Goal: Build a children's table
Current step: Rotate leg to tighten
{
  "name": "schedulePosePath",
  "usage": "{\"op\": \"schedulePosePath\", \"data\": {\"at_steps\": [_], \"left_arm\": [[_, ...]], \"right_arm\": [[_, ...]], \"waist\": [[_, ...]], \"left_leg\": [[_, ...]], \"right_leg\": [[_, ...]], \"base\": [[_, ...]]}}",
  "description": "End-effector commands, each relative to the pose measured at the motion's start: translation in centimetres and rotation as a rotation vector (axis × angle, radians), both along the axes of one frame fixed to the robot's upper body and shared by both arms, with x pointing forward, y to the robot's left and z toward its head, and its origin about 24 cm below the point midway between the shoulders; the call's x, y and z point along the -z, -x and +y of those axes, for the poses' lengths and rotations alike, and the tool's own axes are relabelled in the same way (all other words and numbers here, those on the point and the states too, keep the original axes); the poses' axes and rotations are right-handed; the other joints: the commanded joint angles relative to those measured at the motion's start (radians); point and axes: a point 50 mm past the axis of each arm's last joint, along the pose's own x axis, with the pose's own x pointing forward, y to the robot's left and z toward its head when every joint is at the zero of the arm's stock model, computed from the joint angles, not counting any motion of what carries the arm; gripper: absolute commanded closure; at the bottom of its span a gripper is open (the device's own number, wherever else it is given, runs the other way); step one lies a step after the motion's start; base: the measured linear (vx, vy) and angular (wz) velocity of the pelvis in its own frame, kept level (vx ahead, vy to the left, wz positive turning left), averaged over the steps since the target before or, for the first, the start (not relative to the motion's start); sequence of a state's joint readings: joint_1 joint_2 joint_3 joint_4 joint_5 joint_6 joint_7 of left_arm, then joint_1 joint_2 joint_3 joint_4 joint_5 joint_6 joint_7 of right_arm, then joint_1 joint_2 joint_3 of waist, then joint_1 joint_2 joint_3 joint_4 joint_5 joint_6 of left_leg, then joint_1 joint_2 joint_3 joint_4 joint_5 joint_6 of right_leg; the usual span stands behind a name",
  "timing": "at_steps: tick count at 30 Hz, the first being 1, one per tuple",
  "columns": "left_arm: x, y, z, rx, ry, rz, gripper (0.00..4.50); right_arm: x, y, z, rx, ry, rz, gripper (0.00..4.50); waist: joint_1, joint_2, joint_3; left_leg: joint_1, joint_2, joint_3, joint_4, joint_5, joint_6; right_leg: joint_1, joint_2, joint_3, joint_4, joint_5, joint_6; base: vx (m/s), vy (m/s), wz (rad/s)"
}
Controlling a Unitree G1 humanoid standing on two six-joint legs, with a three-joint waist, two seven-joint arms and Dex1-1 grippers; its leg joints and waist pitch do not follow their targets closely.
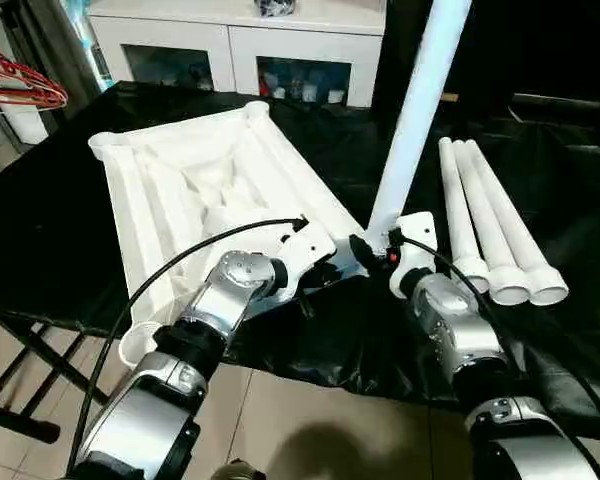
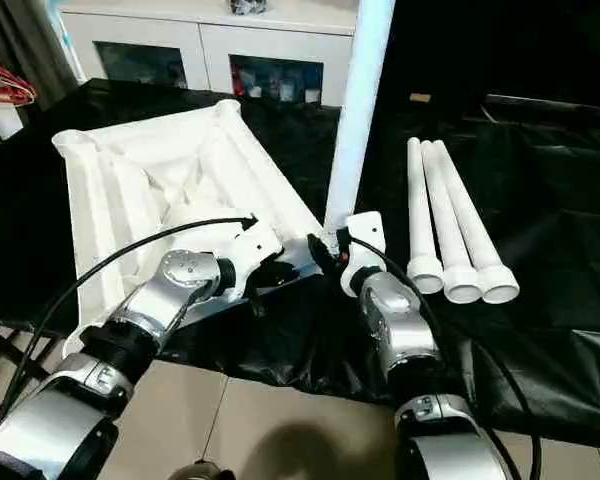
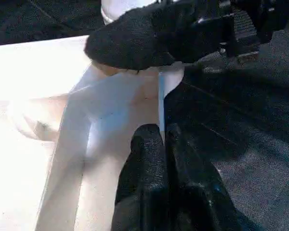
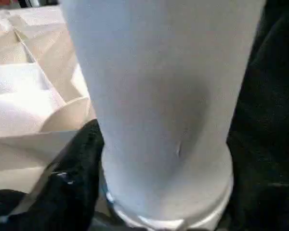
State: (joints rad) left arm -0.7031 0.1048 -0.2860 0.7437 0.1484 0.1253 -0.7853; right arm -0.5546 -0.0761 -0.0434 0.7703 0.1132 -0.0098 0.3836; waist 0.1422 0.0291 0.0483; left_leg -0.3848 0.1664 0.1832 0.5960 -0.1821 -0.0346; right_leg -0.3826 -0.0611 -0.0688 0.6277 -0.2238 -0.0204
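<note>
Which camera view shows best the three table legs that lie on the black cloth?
The left eye view: all three spare legs lie side by side, whole, right of the right gripper. The right eye view gives the same. The right wrist view shows the upright leg instead.

A home room: white glass-door cabinet (image 1: 235, 50), tiled floor (image 1: 280, 420), red clothes hangers (image 1: 15, 85).

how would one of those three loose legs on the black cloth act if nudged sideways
Each loose leg is round, so it would probably roll. Because it tapers, it would likely curve rather than go straight. It looks like hollow plastic, so probably stiff and light. The black cloth is wrinkled and may slow it.
</note>
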Motion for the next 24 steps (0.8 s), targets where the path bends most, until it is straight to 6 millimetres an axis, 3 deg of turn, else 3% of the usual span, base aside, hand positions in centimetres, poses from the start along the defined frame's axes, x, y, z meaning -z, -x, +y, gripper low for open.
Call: {"op": "schedulePosePath", "data": {"at_steps": [1,8,14,21,22,24], "left_arm": [[-0.5,1.0,-2.1,0.133,0.027,-0.016,4.5],[-0.3,1.9,-0.3,0.272,0.01,0.025,4.5],[-0.2,2.3,1.2,0.358,-0.023,0.048,4.5],[-0.2,2.4,2.7,0.422,-0.053,0.084,4.5],[-0.2,2.3,2.9,0.425,-0.06,0.085,4.5],[-0.2,2.2,3.4,0.436,-0.073,0.093,4.5]], "right_arm": [[1.3,1.1,2.7,-0.155,-0.012,0.064,0.7],[0.6,2.1,1.0,-0.395,0.042,0.011,0.62],[0.0,3.3,-0.4,-0.605,0.052,0.031,0.62],[-0.8,4.9,-1.0,-0.813,0.055,0.051,0.62],[-0.8,5.0,-1.0,-0.83,0.074,0.042,0.87],[-0.8,5.1,-1.1,-0.846,0.1,0.031,0.94]], "waist": [[0.002,-0.004,-0.06],[0.009,-0.004,-0.065],[0.025,0.001,-0.061],[0.039,-0.002,-0.063],[0.041,-0.002,-0.062],[0.042,-0.002,-0.062]], "left_leg": [[0.016,0.082,-0.039,-0.08,-0.179,0.047],[0.016,0.082,-0.034,-0.069,-0.119,0.091],[0.02,0.087,-0.035,-0.073,-0.167,0.078],[0.019,0.088,-0.035,-0.071,-0.156,0.083],[0.019,0.088,-0.035,-0.071,-0.163,0.079],[0.019,0.087,-0.035,-0.072,-0.169,0.069]], "right_leg": [[0.041,-0.12,0.061,-0.079,-0.069,-0.223],[0.043,-0.113,0.056,-0.066,0.061,-0.238],[0.04,-0.114,0.057,-0.074,-0.027,-0.233],[0.038,-0.115,0.057,-0.071,-0.015,-0.233],[0.038,-0.115,0.057,-0.073,-0.03,-0.233],[0.037,-0.117,0.058,-0.075,-0.056,-0.229]], "base": [[0.0,0.0,0.0],[0.0,0.0,0.0],[0.0,0.0,0.0],[0.0,0.0,0.0],[0.0,0.0,0.0],[0.0,0.0,0.0]]}}
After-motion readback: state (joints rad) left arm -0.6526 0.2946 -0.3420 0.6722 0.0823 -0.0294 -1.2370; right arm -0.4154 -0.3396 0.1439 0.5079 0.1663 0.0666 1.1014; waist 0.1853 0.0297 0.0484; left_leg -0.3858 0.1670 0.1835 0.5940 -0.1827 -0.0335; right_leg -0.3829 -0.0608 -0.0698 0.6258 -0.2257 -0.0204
